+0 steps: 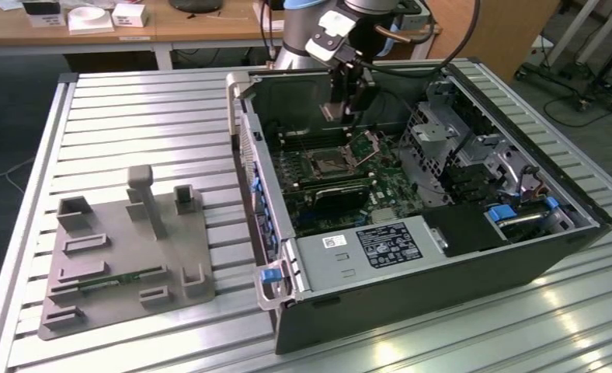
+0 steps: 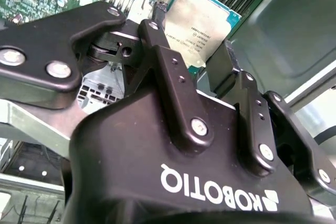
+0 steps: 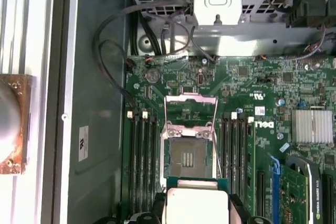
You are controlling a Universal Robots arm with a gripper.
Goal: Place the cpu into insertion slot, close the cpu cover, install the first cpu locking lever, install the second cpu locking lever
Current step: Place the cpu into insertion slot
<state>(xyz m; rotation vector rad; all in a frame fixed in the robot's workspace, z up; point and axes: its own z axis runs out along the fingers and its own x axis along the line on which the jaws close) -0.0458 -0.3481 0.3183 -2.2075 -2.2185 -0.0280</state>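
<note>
My gripper (image 2: 191, 43) is shut on the cpu (image 2: 198, 27), a small square chip with a silvery top and a green edge, held by two opposite sides between the black fingers (image 2: 157, 22). In the exterior view the gripper (image 1: 345, 109) hangs inside the open computer case, above and a little behind the insertion slot (image 1: 325, 163). In the first wrist view the cpu (image 3: 197, 205) hovers just short of the slot (image 3: 189, 156), whose dark contact field lies bare. The cpu cover (image 3: 190, 109) stands swung up behind the slot. Two thin wire levers (image 3: 217, 140) are raised at its sides.
The case (image 1: 420, 303) lies open on a slatted metal table. Black memory slots (image 3: 142, 156) flank the slot. A metal drive cage (image 1: 446, 132) and a power supply (image 1: 389, 245) crowd the exterior view's right. A grey fixture (image 1: 119, 256) sits at the left. A copper-edged block (image 3: 10, 124) lies outside the case.
</note>
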